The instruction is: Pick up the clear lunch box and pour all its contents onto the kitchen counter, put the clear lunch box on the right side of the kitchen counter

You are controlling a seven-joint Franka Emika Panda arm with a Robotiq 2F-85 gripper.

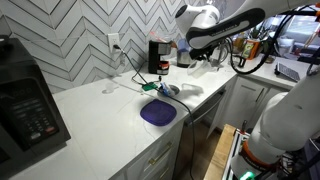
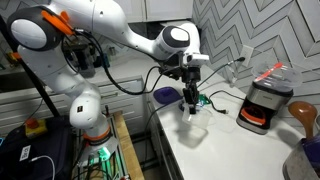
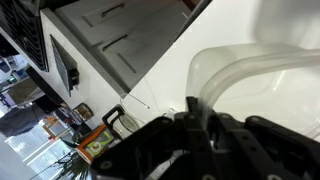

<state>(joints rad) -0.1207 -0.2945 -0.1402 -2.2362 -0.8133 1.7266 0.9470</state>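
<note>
My gripper points down over the white kitchen counter, just past the purple plate. In the wrist view its fingers are closed on the near wall of the clear lunch box, one finger on each side. The tub shows faintly under the gripper in both exterior views. It hangs clear of the counter. Small green bits lie on the counter beside it. The inside of the tub looks empty in the wrist view.
A squarish purple plate lies near the counter's front edge. A coffee machine stands at the tiled wall with cables around it. A black microwave stands at one end. White drawer fronts lie below the counter.
</note>
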